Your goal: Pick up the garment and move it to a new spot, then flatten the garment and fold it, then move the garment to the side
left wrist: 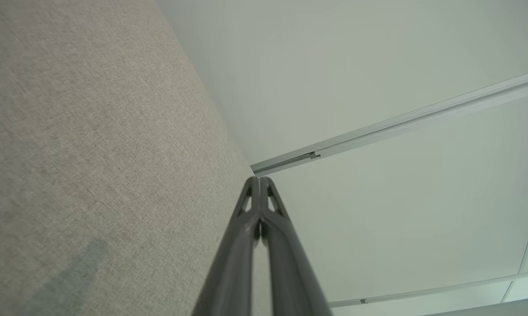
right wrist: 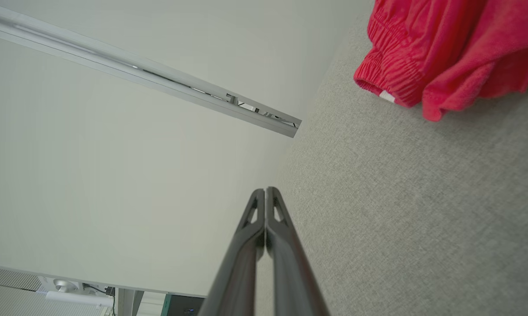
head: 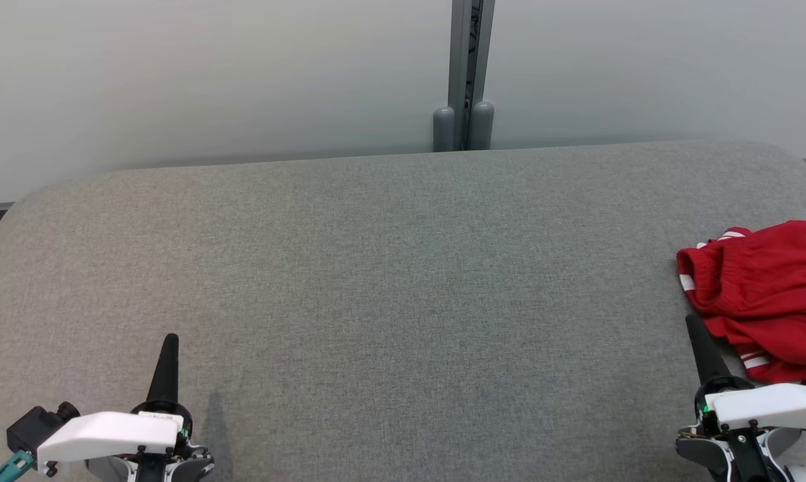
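A red garment [head: 771, 294] with white stripes and an elastic waistband lies crumpled at the right edge of the grey fabric surface [head: 389, 288], partly cut off by the frame. The right wrist view has the garment [right wrist: 444, 48] at its top right. My right gripper [head: 692, 323] is shut and empty, its tip just beside the garment's near left edge; its closed fingers [right wrist: 266, 195] point along the fabric. At the lower left my left gripper [head: 171, 340] is shut and empty, far from the garment, its fingers [left wrist: 259, 182] pressed together above the fabric.
A pale wall runs behind the grey surface, with a grey vertical post [head: 465, 73] and two rounded caps at the back centre. The surface's back corners are rounded. A metal rail [right wrist: 158, 79] crosses the wall.
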